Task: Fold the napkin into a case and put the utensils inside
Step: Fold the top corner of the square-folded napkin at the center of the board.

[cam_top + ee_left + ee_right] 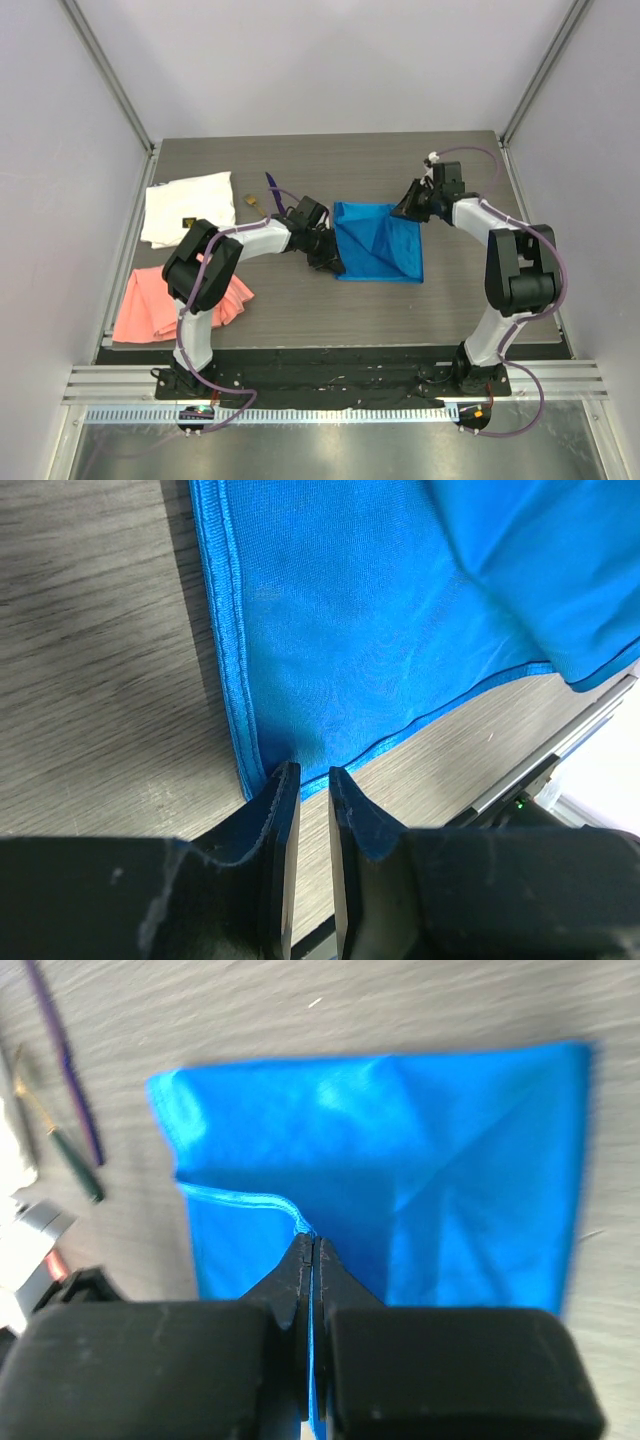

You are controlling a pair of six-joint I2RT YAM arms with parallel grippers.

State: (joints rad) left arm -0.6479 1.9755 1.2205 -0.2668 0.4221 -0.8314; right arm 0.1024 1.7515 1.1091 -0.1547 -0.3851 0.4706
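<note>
Top view: bright blue napkin (pixel 378 242) on the counter (pixel 330 160), partly folded. Left pincer (pixel 335 262) at the napkin's left near corner, right pincer (pixel 405 210) at its far right edge. Left of the napkin, apart from it, purple utensil (pixel 271 188) and green-handled utensil (pixel 252 201). Farther left, white cloth (pixel 187 207) with a small dark label (pixel 186 217), too small to read; nearer than that, pink cloth (pixel 160 305).

Left wrist: left pincer (pixel 308 780) narrowly parted, tips at the hemmed corner of the napkin (pixel 380 620); cannot tell whether cloth is pinched.

Right wrist: right pincer (pixel 312 1245) pressed together on a raised hem of the napkin (pixel 450 1160). Left of the napkin, purple utensil (pixel 65 1060) and green-handled utensil (pixel 70 1155).
</note>
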